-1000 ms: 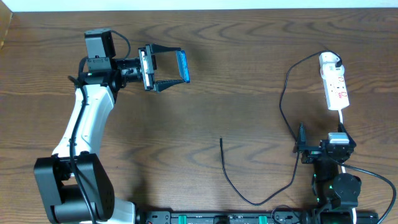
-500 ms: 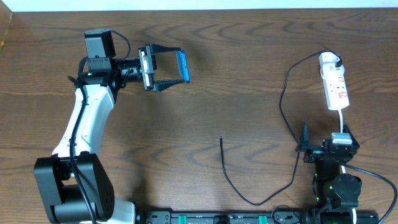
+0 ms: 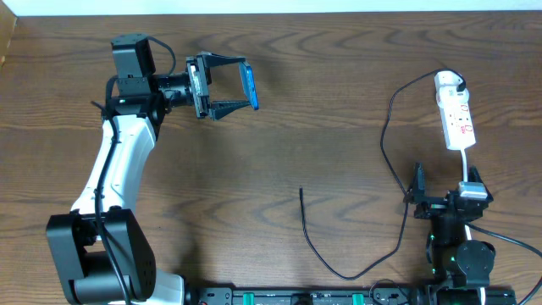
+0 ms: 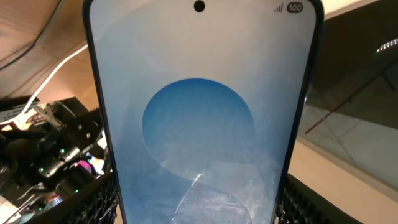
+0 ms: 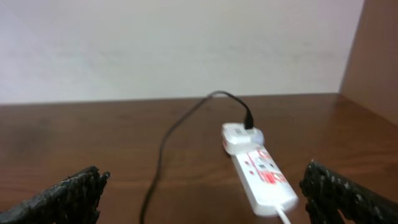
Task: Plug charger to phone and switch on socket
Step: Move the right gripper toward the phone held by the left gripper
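The left arm stretches away from its base, the left gripper (image 3: 248, 85) clamped across the phone (image 4: 199, 124), held on edge over the table's far-left part, while the right gripper (image 5: 205, 190) sits low by its base, fingers spread wide, facing the socket (image 3: 455, 110).

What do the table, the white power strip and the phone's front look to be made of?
The table: wood or wood-look laminate, matte brown with grain lines. The power strip: likely moulded plastic, smooth white with red marks. The phone, front: probably glass, glossy, faint glare streaks low on the screen.
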Controlling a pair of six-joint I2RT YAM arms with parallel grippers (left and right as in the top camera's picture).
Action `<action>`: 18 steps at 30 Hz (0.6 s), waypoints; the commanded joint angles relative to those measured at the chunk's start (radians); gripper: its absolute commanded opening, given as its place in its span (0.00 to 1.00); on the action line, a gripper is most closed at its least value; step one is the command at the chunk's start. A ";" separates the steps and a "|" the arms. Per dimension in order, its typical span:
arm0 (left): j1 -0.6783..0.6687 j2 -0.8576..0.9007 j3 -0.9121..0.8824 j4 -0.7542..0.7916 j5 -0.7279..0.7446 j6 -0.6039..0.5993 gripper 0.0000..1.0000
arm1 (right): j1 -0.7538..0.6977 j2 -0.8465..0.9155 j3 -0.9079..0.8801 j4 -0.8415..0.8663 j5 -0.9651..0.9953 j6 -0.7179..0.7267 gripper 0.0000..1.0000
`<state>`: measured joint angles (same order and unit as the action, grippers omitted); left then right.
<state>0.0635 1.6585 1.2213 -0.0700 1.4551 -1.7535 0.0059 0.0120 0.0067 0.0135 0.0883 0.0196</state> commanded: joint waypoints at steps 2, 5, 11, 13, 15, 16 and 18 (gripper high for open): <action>-0.001 -0.027 0.008 0.009 -0.069 0.031 0.07 | 0.000 -0.006 -0.001 0.033 -0.099 0.051 0.99; -0.001 -0.028 0.008 0.008 -0.129 0.055 0.07 | 0.000 -0.005 0.007 0.042 -0.136 0.055 0.99; -0.002 -0.028 0.008 0.008 -0.189 0.060 0.07 | 0.000 0.061 0.090 -0.007 -0.144 0.054 0.99; -0.002 -0.028 0.008 0.008 -0.209 0.076 0.07 | 0.000 0.110 0.127 -0.015 -0.145 0.054 0.99; -0.002 -0.027 0.008 0.008 -0.232 0.097 0.07 | 0.000 0.181 0.179 -0.017 -0.151 0.054 0.99; -0.002 -0.027 0.008 0.008 -0.237 0.101 0.07 | 0.000 0.220 0.209 -0.018 -0.152 0.054 0.99; -0.004 -0.027 0.008 0.008 -0.238 0.100 0.07 | 0.000 0.315 0.278 -0.018 -0.153 0.054 0.99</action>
<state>0.0635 1.6585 1.2213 -0.0704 1.2304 -1.6886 0.0059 0.2264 0.1875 -0.0044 -0.0509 0.0608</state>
